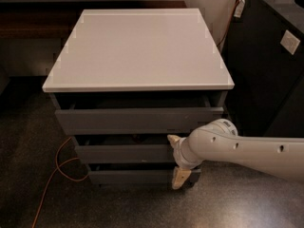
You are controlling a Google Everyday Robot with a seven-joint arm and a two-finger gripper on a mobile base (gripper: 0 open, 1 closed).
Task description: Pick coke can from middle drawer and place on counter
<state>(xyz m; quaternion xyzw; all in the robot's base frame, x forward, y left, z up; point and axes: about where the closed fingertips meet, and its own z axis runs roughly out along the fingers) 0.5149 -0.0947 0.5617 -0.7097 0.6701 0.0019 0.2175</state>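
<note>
Cream-fingered and spread wide, the hand (175,158) is released, grasping nothing. It sits at the right end of the middle drawer (123,152), with one finger above the front's top edge and the other down by the bottom drawer (128,176). The middle drawer looks barely open, so reaching in could jam the hand under the top drawer (137,120). The coke can is hidden in that dark gap, and groping blind might tip it. Farthest off, the surface (137,51) is its destination.

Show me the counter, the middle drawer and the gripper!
counter (137,46), camera view, middle of its white top.
middle drawer (123,153), camera view, its grey front panel.
gripper (175,160), camera view, between its open fingers, at the middle drawer's right end.
</note>
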